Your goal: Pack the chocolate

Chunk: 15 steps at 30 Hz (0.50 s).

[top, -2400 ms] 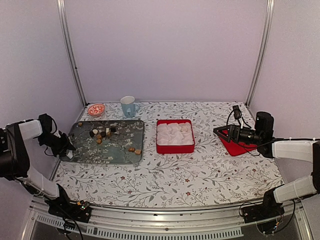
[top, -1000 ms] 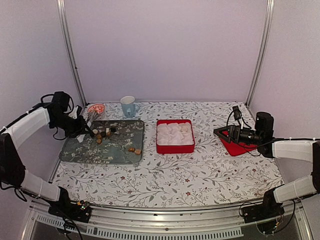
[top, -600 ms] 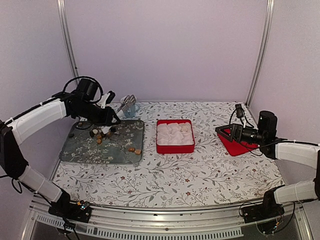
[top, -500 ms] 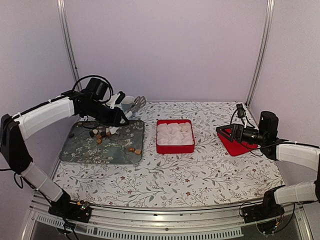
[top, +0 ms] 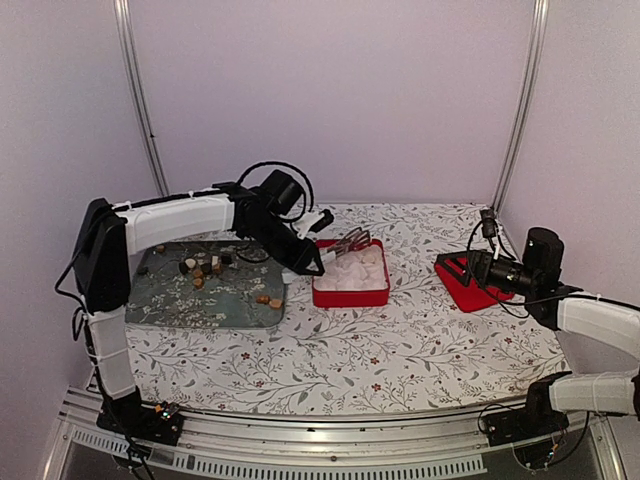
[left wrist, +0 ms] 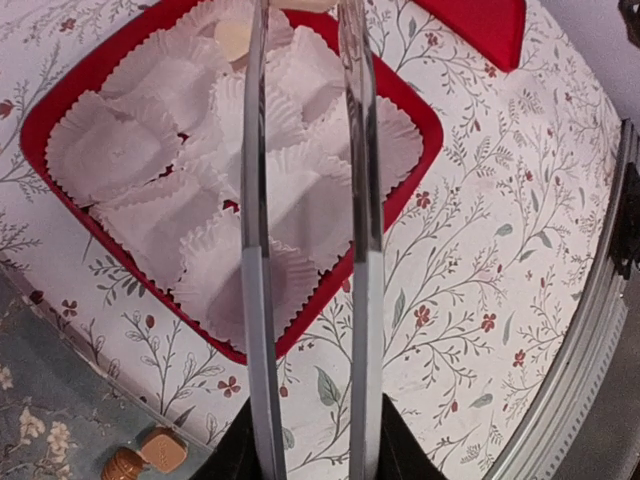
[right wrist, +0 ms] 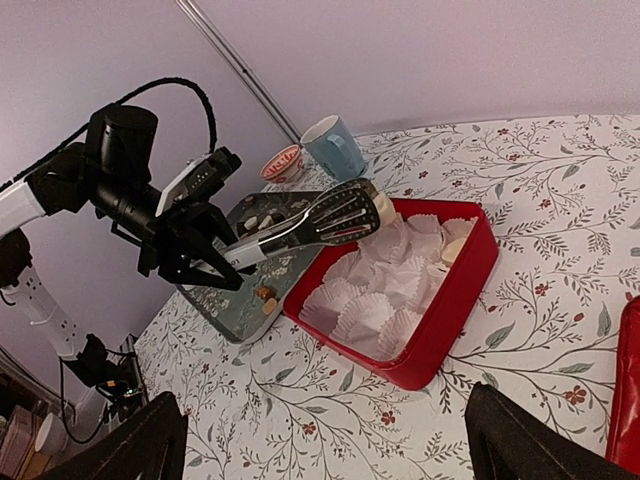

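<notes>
Tray (top: 160, 300), one: about nine chocolate lumps (top: 198, 270) awaiting transfer. One left gripper (top: 305, 263) clamped on one pair of tongs (top: 345, 243), held over the red box (top: 350, 297) for release, a pale lump apparently pinched at the tips. The box holds about nine paper cups (left wrist: 120, 150) and one seated lump (left wrist: 232, 38). Red lid (top: 462, 292), one, set aside. One right gripper (top: 478, 268), jaws apart and empty, above the lid.

box (top: 350, 298) — red | paper cups (top: 352, 268) — white | tablecloth (top: 400, 345) white, floral | tray (top: 175, 300) grey-green, floral | chocolate (top: 198, 281) brown, tan

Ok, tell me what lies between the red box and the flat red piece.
Nothing but bare tablecloth between red box and flat red piece, seen from the top external view.
</notes>
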Motion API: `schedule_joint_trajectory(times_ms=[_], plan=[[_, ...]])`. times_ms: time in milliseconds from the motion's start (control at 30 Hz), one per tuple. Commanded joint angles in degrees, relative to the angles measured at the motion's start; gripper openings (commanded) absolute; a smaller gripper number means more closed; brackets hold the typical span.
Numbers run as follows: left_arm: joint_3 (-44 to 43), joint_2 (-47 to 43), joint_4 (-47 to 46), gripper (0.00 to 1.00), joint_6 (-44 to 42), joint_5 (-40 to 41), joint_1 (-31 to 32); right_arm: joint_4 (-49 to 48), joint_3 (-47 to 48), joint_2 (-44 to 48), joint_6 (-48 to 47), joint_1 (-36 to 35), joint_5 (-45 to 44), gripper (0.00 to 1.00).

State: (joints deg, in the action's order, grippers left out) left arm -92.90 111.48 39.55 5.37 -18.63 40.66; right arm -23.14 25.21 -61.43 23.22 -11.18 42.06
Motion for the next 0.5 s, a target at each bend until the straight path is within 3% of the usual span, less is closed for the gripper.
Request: schedule_joint_trajectory(times_ms=[0, 467], plan=[[-5.41, 5.21, 2.47, 0.19, -3.40, -0.82, 2.17, 0.43, -0.70, 0.75, -0.55, 0.20, -1.25, 0.99], [-13.51, 12.98, 7.70, 0.21, -6.41, -0.29, 3.37, 0.35, -0.52, 0.05, -0.78, 0.36, -1.28, 0.99]])
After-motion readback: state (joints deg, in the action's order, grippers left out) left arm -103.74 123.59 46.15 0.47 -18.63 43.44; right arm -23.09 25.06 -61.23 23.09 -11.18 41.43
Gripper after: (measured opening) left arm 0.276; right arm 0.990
